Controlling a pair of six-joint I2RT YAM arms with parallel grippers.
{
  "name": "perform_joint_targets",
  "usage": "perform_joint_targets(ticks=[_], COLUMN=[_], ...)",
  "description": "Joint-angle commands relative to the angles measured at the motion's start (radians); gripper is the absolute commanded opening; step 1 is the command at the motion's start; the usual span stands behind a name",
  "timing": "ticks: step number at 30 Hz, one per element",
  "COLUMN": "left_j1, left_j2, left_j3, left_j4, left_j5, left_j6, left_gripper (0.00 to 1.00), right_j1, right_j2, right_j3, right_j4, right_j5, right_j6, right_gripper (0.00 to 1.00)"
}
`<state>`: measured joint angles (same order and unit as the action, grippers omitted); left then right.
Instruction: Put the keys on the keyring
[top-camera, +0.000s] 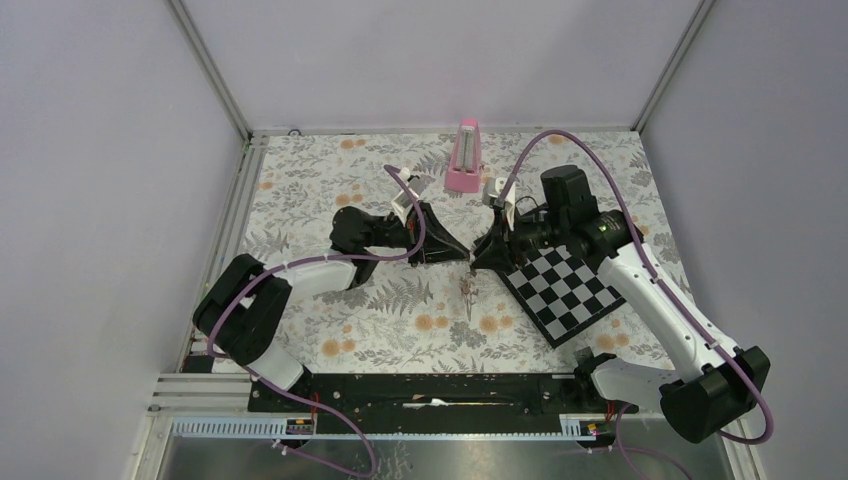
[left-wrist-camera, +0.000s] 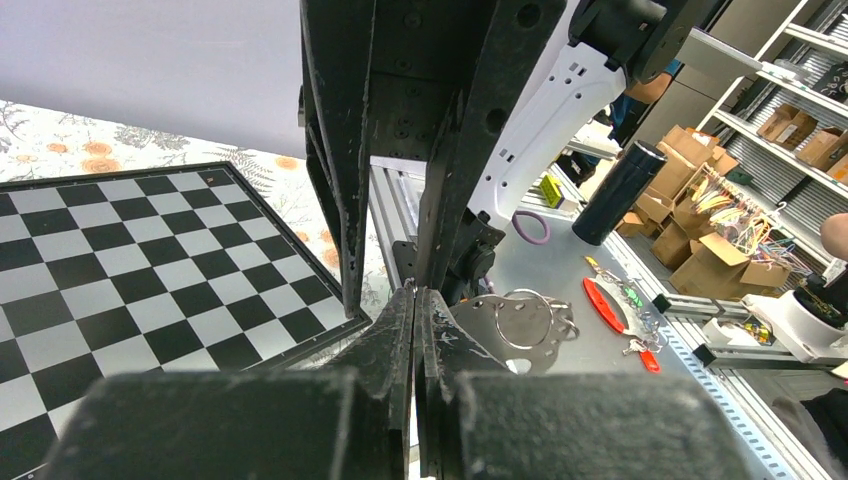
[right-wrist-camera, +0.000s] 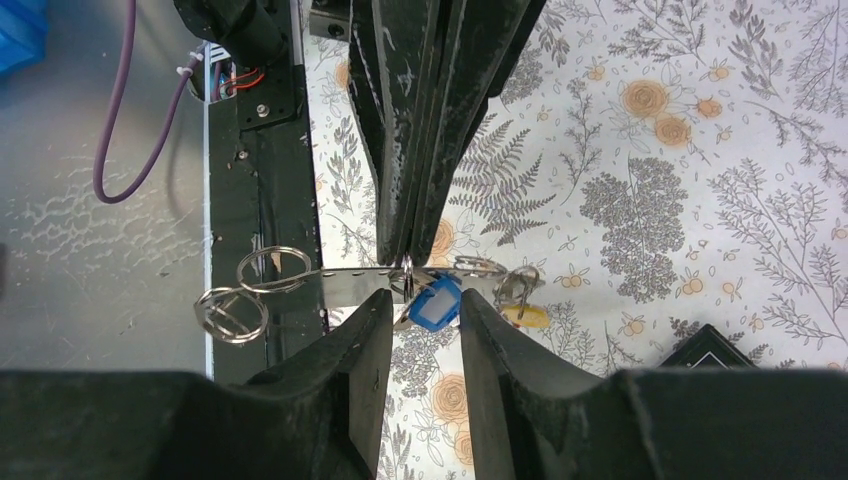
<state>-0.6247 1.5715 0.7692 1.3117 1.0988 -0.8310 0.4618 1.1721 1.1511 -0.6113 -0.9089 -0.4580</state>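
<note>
From here I see both arms meeting over the middle of the table (top-camera: 330, 300), just beside the chequered board (top-camera: 565, 290). The left gripper (left-wrist-camera: 415, 298) is pinched tight on the keyring (right-wrist-camera: 345, 283), a flat silver strip held level in the air, with wire loops at its free end. The blue key (right-wrist-camera: 437, 305) hangs on the strip right at that pinch. The yellow key (right-wrist-camera: 525, 317) dangles a little further along, among more small rings. My right gripper (right-wrist-camera: 425, 297) faces the left one, fingers narrowly apart. The blue head sits between its tips, with a gap on one side, so nothing is clamped.
</note>
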Motion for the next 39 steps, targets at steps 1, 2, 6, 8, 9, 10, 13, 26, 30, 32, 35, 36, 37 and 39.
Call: perform_joint_targets(ticks=[1,2,6,8,9,10,13,26,30,32,35,36,37,39], left_j1=[0.0,0.0,-0.002,-0.004,-0.004,-0.004,-0.006,-0.006,-0.006,-0.005,-0.004,-0.005,-0.004,-0.004], left_j2=[-0.002,-0.001,0.003,0.004,0.003,0.002,0.0,-0.002,-0.003,-0.005,-0.009,-0.012,-0.016,-0.029], left_j3=[0.0,0.0,0.004,0.004,0.004,0.004,0.004,0.005,-0.001,-0.005,-0.008,-0.009,-0.008,-0.004], left_j4=[0.074,0.073,0.073,0.073,0.072,0.073,0.073,0.079,0.085,0.087,0.083,0.074,0.058,-0.017], left_j5=[-0.004,-0.003,-0.002,-0.001,0.0,0.0,-0.001,-0.006,-0.006,-0.005,-0.001,0.004,0.007,0.019], left_j6=[0.013,0.013,0.012,0.012,0.011,0.011,0.01,0.009,0.009,0.01,0.023,0.037,0.057,0.117], left_gripper=[0.0,0.0,0.0,0.0,0.0,0.0,0.0,0.0,0.0,0.0,0.0,0.0,0.0,0.0], right_j1=[-0.006,-0.005,-0.006,-0.006,-0.006,-0.006,-0.006,-0.006,-0.006,-0.006,-0.006,-0.006,-0.007,-0.004], right_j2=[-0.004,-0.005,-0.007,-0.004,-0.003,-0.002,0.001,0.013,0.013,0.011,0.01,0.01,0.011,0.013], right_j3=[0.06,0.063,0.07,0.07,0.069,0.066,0.052,0.008,0.004,0.012,0.033,0.041,0.049,0.065], right_j4=[0.015,0.01,0.008,0.008,0.011,0.014,0.027,0.046,0.045,0.036,0.012,0.0,-0.011,-0.038], right_j5=[-0.037,-0.04,-0.038,-0.031,-0.029,-0.026,-0.028,-0.067,-0.059,-0.047,-0.029,-0.02,-0.01,0.013], right_j6=[0.001,-0.001,-0.002,-0.002,-0.002,-0.002,0.003,0.012,0.009,-0.001,-0.017,-0.024,-0.03,-0.046], right_gripper=[0.38,0.38,0.37,0.35,0.33,0.31,0.28,0.14,0.05,0.0,0.0,0.0,0.0,0.0])
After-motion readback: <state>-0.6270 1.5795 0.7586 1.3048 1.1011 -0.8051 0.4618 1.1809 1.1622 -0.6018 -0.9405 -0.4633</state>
